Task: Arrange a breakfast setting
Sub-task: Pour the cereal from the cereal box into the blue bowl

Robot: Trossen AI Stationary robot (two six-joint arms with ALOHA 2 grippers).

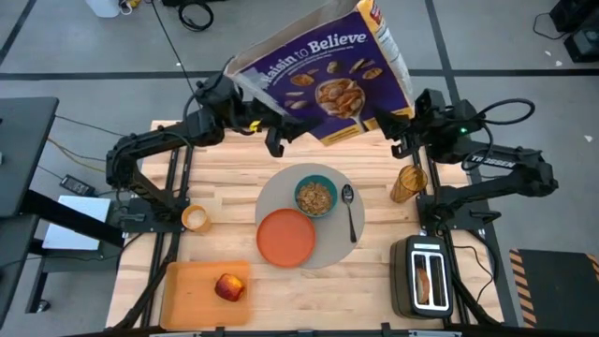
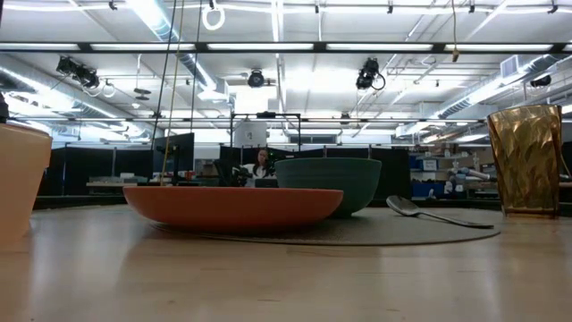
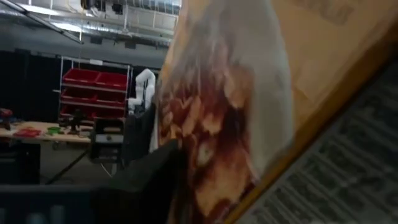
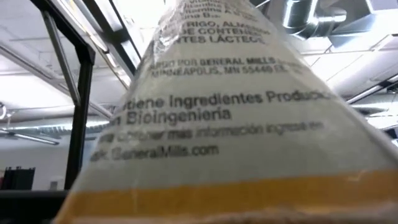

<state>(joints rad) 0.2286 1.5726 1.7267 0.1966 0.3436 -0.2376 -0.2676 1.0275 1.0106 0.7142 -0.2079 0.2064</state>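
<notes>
My high camera looks straight down on the whole table. My low one sits at tabletop level, close to the orange plate (image 2: 232,206) and teal bowl (image 2: 329,182), which both show. Both wrist cameras press against the cereal box (image 4: 217,124).

Ceiling strip lights (image 2: 268,45) lit the room brightly and glared in my low view. My left wrist view blurred badly against the cereal box (image 1: 328,80); tabletop (image 1: 225,173) shadows stayed soft.
</notes>
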